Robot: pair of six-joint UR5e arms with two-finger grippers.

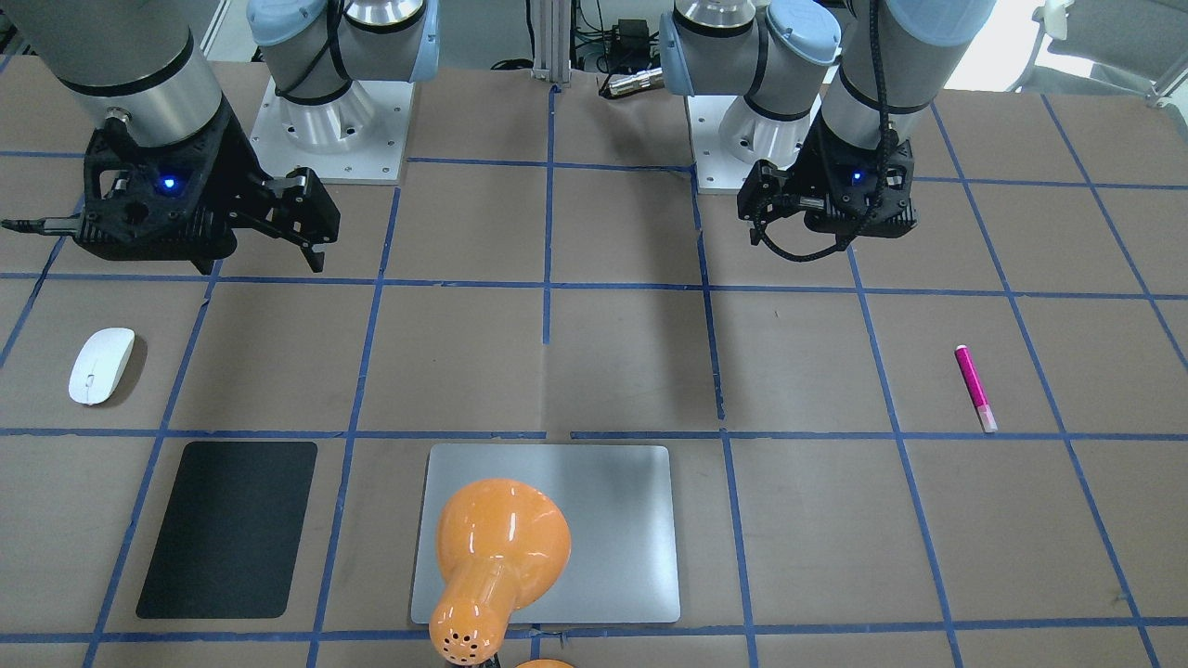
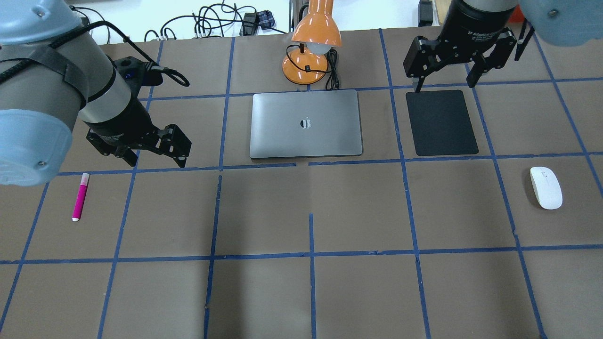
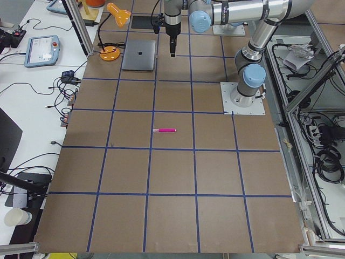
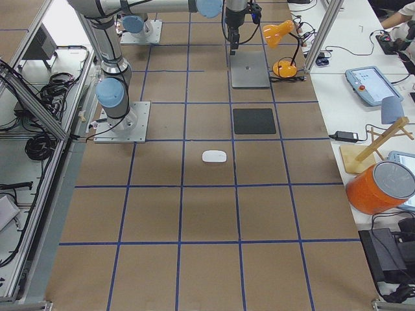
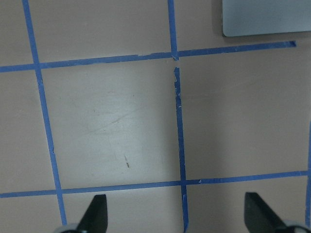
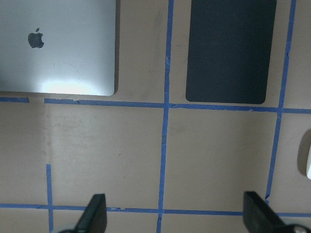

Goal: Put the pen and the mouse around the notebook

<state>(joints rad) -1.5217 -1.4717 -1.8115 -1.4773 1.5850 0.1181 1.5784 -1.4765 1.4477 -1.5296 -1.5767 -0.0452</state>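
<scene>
The silver-grey notebook (image 2: 306, 123) lies closed at the table's far middle. The magenta pen (image 2: 80, 197) rests on the table at the left, near side, and also shows in the front view as the pen (image 1: 975, 388). The white mouse (image 2: 546, 187) sits at the right. My left gripper (image 2: 153, 155) hovers open and empty between pen and notebook, above bare table. My right gripper (image 2: 445, 84) hangs open and empty above the table by the near edge of the black mat (image 2: 441, 122). In the right wrist view the notebook (image 6: 58, 43) and mat (image 6: 231, 48) lie beyond its fingers (image 6: 92, 216).
An orange desk lamp (image 2: 311, 47) with a cord stands just behind the notebook, its head leaning over the notebook's far edge. Blue tape lines grid the brown table. A sliver of the mouse (image 6: 308, 160) shows at the right wrist view's edge.
</scene>
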